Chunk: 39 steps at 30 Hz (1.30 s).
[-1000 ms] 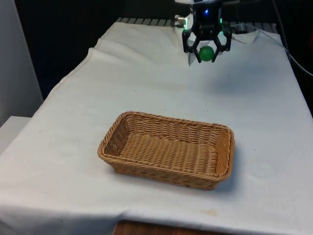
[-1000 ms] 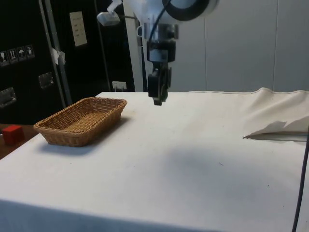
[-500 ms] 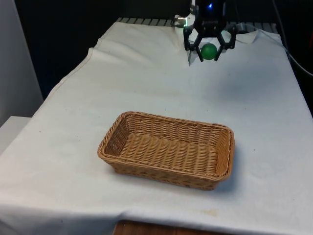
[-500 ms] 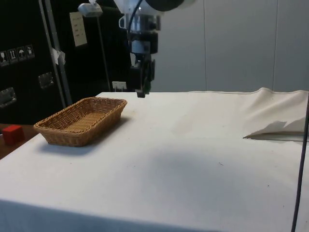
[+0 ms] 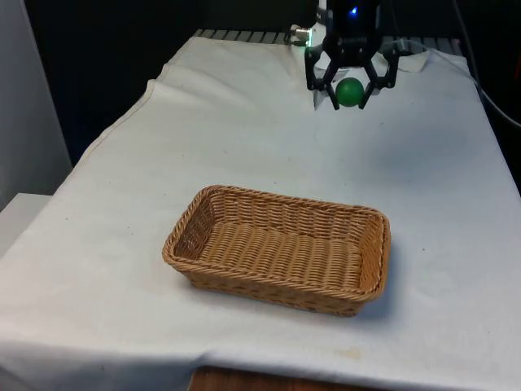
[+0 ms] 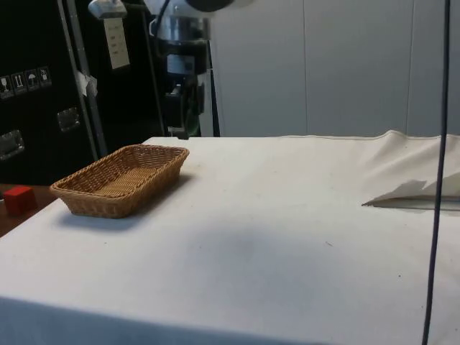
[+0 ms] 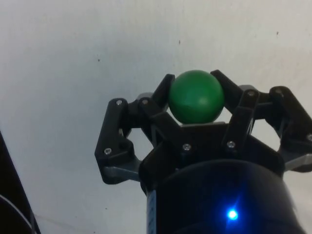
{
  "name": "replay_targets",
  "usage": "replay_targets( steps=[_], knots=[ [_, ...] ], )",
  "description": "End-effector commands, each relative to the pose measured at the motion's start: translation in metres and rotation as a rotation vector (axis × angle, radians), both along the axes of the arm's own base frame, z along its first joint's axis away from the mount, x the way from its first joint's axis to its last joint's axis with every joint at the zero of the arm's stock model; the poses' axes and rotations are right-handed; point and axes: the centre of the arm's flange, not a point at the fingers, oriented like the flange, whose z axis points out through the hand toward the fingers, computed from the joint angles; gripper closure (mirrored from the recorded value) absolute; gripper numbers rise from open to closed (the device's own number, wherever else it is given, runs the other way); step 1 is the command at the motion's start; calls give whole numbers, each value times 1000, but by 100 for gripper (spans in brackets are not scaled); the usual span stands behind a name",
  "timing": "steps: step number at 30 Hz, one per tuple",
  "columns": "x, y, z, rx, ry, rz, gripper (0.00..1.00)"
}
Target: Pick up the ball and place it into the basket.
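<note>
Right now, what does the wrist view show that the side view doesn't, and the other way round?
The wrist view gives a close look at the green ball clamped between the black fingers of the tool, with bare white cloth beyond it. The side view takes in the wicker basket standing on the table, a small red block past the table's edge, and dark cabinets behind. Both show the tool over the white cloth, not over the basket.

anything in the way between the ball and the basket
Nothing visible. The green ball is held in the gripper, jaws shut on it, above bare white cloth. The wicker basket sits open-topped and empty, with cloth alone between them.
</note>
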Motion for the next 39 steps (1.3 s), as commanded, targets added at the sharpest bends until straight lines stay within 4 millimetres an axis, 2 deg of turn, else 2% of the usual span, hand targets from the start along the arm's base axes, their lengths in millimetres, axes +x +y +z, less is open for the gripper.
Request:
replay_targets(
  steps=[1,14,16,24,27,28,35,36,39],
  knots=[
    [4,2,0,8,7,5,100],
    [49,-2,0,-10,3,10,100],
    [49,-3,0,-21,-4,6,100],
    [83,-9,0,-11,4,9,100],
    [84,-10,0,-23,-3,7,100],
    [92,-11,-2,-11,3,10,100],
    [116,-14,-7,-2,-5,12,100],
    [114,-14,-6,-14,-12,7,100],
    [124,-17,-13,1,-7,10,100]
  ],
)
